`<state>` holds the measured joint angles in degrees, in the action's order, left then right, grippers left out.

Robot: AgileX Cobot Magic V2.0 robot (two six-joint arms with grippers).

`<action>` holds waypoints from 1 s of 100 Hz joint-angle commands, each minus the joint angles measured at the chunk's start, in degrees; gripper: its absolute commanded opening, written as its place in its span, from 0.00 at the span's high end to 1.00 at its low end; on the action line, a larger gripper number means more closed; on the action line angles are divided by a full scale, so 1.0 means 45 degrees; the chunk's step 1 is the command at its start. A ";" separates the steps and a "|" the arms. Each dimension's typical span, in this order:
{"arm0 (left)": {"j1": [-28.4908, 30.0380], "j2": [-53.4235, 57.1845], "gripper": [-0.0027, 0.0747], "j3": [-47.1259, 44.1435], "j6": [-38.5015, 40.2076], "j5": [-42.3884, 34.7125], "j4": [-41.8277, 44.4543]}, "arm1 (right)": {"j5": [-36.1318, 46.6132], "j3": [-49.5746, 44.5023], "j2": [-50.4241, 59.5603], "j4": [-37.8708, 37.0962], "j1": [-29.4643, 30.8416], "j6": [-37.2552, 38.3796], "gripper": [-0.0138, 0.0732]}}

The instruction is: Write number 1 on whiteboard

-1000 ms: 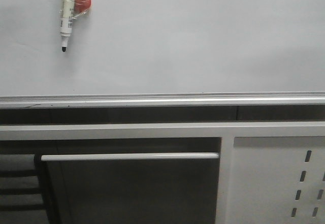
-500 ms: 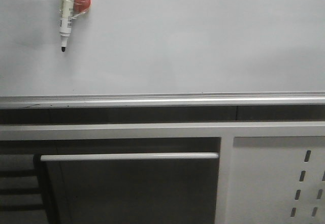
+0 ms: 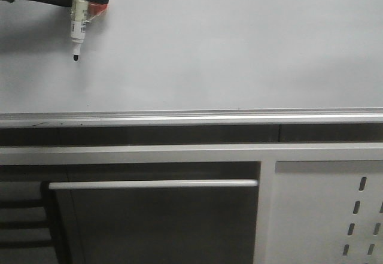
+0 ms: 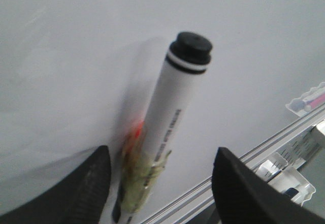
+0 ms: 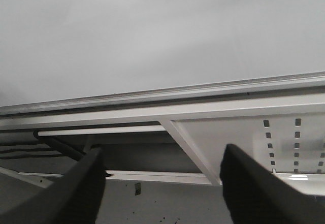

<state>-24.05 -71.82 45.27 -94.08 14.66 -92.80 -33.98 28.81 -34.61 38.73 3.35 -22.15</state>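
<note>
Progress: nothing is written yet; the whiteboard [image 3: 227, 42] carries no ink stroke in any view, so the whole number 1 is left to draw.
Step in hand: by my reading, the left gripper [image 4: 160, 183] is closing in on the marker [image 3: 77, 30] to take it; lifting it off and writing both remain.
Marker: white barrel with print, black tip pointing down, stuck to the board a little above its bottom rail by an orange-red holder [image 3: 97, 8] under clear tape.
Left fingers: apart, one on each side of the marker's barrel, not yet pressing it as far as I can tell.
Right gripper [image 5: 162, 183]: fingers apart, holding nothing, facing the board's lower rail [image 5: 167, 94].
Whiteboard: plain glossy white, upright, silver rail [image 3: 191, 118] along its bottom edge.
</note>
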 commanded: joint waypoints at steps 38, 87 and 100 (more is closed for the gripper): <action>-0.0009 0.0272 0.99 0.0553 -0.0256 0.0102 0.0280 | 0.0523 0.0462 -0.0083 0.0324 0.0051 -0.0137 0.34; -0.1017 0.1161 0.99 0.0071 0.2062 0.5199 0.5089 | -0.4221 0.2538 -0.2323 0.4814 -0.0384 -0.5823 0.34; -0.2665 0.0723 0.99 0.0071 0.2062 0.5146 0.5659 | -0.5893 0.3897 -0.4021 0.5494 -0.1156 -0.6536 0.34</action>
<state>-31.78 -68.38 44.17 -85.55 36.81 -66.93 -56.87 41.19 -48.58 58.28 0.11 -48.53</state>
